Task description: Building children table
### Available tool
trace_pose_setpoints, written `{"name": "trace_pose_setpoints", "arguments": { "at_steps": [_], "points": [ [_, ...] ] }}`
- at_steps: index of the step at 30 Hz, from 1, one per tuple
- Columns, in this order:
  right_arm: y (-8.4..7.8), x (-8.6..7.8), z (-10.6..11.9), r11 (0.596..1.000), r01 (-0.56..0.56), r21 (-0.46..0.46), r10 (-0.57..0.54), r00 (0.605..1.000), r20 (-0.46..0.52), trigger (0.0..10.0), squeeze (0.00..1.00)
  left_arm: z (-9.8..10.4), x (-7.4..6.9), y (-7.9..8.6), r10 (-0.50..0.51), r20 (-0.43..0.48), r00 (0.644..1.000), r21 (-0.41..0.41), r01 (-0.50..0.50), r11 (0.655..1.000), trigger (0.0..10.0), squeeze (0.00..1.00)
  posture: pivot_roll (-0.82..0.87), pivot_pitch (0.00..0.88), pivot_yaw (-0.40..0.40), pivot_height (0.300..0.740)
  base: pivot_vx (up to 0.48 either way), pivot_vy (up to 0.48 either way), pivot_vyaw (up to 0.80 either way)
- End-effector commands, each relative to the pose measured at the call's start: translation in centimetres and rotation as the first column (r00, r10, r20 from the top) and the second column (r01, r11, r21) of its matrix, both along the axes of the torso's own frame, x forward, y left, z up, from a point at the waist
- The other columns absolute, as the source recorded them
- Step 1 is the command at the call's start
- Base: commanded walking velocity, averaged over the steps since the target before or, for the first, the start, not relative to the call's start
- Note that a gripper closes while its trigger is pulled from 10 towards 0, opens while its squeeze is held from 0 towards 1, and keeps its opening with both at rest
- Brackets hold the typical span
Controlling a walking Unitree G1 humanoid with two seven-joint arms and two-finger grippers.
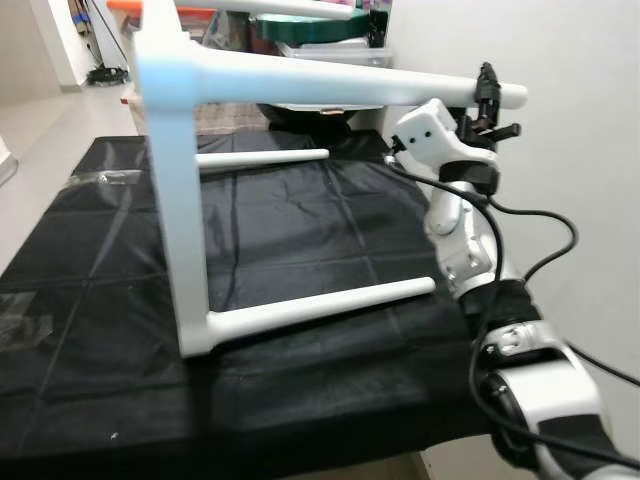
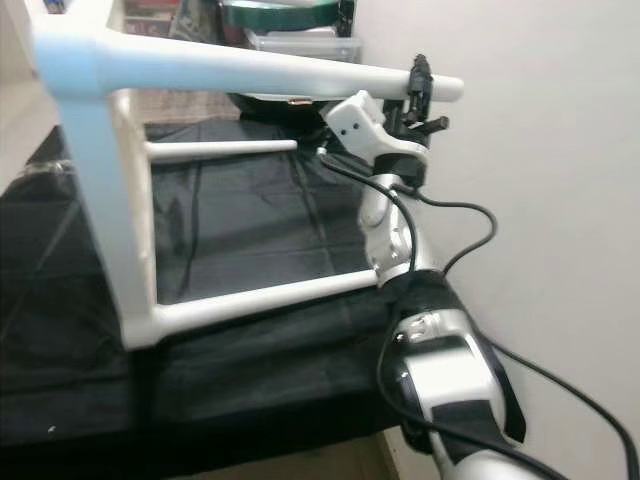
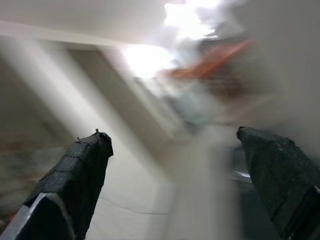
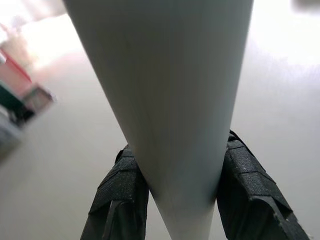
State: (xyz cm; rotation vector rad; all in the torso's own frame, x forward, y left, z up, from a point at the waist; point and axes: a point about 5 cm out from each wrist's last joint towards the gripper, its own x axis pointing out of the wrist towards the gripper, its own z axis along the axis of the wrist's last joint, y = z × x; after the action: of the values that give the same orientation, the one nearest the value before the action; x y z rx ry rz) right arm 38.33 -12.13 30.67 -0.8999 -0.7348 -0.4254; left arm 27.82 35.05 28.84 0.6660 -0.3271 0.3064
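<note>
Clamping upper leg [image 1: 340, 88], right end effector [image 1: 487, 98] raised

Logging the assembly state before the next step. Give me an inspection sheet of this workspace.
Surface: black cloth-covered work surface, creased.
Job's things: white children's table lying on its side, tapered legs horizontal; upper near leg is held near its tip.
Clutter: clear plastic scrap at the far left of the cloth.
Grippers: right pincer shut on the upper leg; left pincer open, view blurred.
Cables: black cable looping along the right arm.
Surroundings: white wall at right; green and orange containers behind.
</note>
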Motion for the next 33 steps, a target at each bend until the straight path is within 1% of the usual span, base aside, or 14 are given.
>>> {"name": "trace_pose_setpoints", "arguments": {
  "at_steps": [1, 2, 3, 4, 5, 6, 10, 19, 25, 26, 27, 30, 32, 33],
  "points": [
    [4.3, -0.7, -2.3, 0.966, -0.259, 0.023, 0.26, 0.962, -0.082, 0.0, 0.0, -3.5, 0.6, -4.8, -0.235, -0.083, 0.968, -0.088, 0.228, 0.97, 10.0, 0.0, 0.04, 0.058, 0.018, 0.734, 0.0, 0.0, 0.0],
    [4.3, -0.7, -2.3, 0.966, -0.259, 0.023, 0.26, 0.962, -0.082, 0.0, 0.0, -3.5, 0.6, -4.8, -0.235, -0.083, 0.968, -0.088, 0.228, 0.97, 10.0, 0.0, 0.04, 0.058, 0.018, 0.734, 0.0, 0.0, 0.0],
    [5.6, -1.3, -2.5, 0.952, -0.303, -0.044, 0.299, 0.951, -0.079, 0.0, 0.0, -5.7, 0.5, -7.1, -0.311, -0.121, 0.943, -0.152, 0.292, 0.944, 10.0, 0.0, 0.04, 0.058, 0.018, 0.734, 0.0, 0.0, 0.0],
    [5.6, -1.3, -2.5, 0.952, -0.303, -0.044, 0.299, 0.951, -0.079, 0.0, 0.0, -5.7, 0.5, -7.1, -0.311, -0.121, 0.943, -0.152, 0.292, 0.944, 10.0, 0.0, 0.04, 0.058, 0.018, 0.734, 0.0, 0.0, 0.0],
    [6.4, -1.7, -2.8, 0.946, -0.316, -0.073, 0.311, 0.948, -0.076, 3.1, 0.0, -7.5, 0.2, -9.0, -0.352, -0.146, 0.925, -0.192, 0.322, 0.927, 10.0, 0.0, 0.04, 0.063, 0.013, 0.734, 0.0, 0.0, 0.0],
    [6.9, -1.9, -3.1, 0.943, -0.321, -0.09, 0.314, 0.946, -0.086, 10.0, 0.0, -8.7, -0.2, -10.3, -0.369, -0.155, 0.916, -0.247, 0.325, 0.913, 10.0, 0.0, 0.04, 0.063, 0.013, 0.734, 0.0, 0.0, 0.0],
    [8.0, -2.4, -3.6, 0.93, -0.356, -0.087, 0.346, 0.931, -0.114, 10.0, 0.0, -10.3, -1.6, -13.0, -0.383, -0.189, 0.904, -0.233, 0.338, 0.912, 10.0, 0.0, 0.03, 0.07, 0.004, 0.734, 0.0, 0.0, 0.0],
    [7.6, -2.2, -3.5, 0.939, -0.329, -0.104, 0.314, 0.94, -0.133, 10.0, 0.0, -10.1, -2.8, -11.6, -0.278, -0.153, 0.948, -0.295, 0.225, 0.929, 10.0, 0.0, 0.03, 0.073, -0.009, 0.734, 0.0, 0.0, 0.0],
    [8.1, -2.1, -4.0, 0.93, -0.342, -0.135, 0.315, 0.931, -0.186, 10.0, 0.0, -11.4, -4.0, -13.0, -0.288, -0.213, 0.934, -0.319, 0.212, 0.924, 10.0, 0.0, 0.02, 0.074, -0.01, 0.734, 0.0, 0.0, 0.0],
    [8.2, -1.9, -4.6, 0.928, -0.351, -0.123, 0.317, 0.919, -0.234, 10.0, 0.0, -12.4, -5.0, -14.4, -0.35, -0.256, 0.901, -0.365, 0.245, 0.898, 10.0, 0.0, 0.02, 0.074, -0.01, 0.734, 0.0, 0.0, 0.0],
    [8.2, -1.9, -4.6, 0.928, -0.351, -0.123, 0.317, 0.919, -0.234, 10.0, 0.0, -12.4, -5.0, -14.4, -0.35, -0.256, 0.901, -0.365, 0.245, 0.898, 10.0, 0.0, 0.02, 0.074, -0.01, 0.734, 0.0, 0.0, 0.0],
    [8.4, -1.7, -5.4, 0.922, -0.371, -0.112, 0.327, 0.9, -0.29, 10.0, 0.0, -14.1, -7.8, -18.0, -0.507, -0.327, 0.797, -0.465, 0.331, 0.821, 10.0, 0.0, 0.02, 0.078, -0.02, 0.734, 0.0, 0.0, 0.0],
    [8.4, -1.8, -5.5, 0.92, -0.376, -0.115, 0.33, 0.897, -0.294, 10.0, 0.0, -14.3, -8.4, -18.7, -0.533, -0.339, 0.775, -0.478, 0.346, 0.807, 10.0, 0.0, 0.02, 0.078, -0.02, 0.734, 0.0, 0.0, 0.0],
    [8.6, -1.8, -5.6, 0.917, -0.381, -0.117, 0.334, 0.895, -0.296, 10.0, 0.0, -14.3, -9.5, -19.9, -0.606, -0.344, 0.717, -0.506, 0.401, 0.763, 10.0, 0.0, 0.02, 0.079, -0.028, 0.734, 0.0, 0.0, 0.0]
  ]
}}
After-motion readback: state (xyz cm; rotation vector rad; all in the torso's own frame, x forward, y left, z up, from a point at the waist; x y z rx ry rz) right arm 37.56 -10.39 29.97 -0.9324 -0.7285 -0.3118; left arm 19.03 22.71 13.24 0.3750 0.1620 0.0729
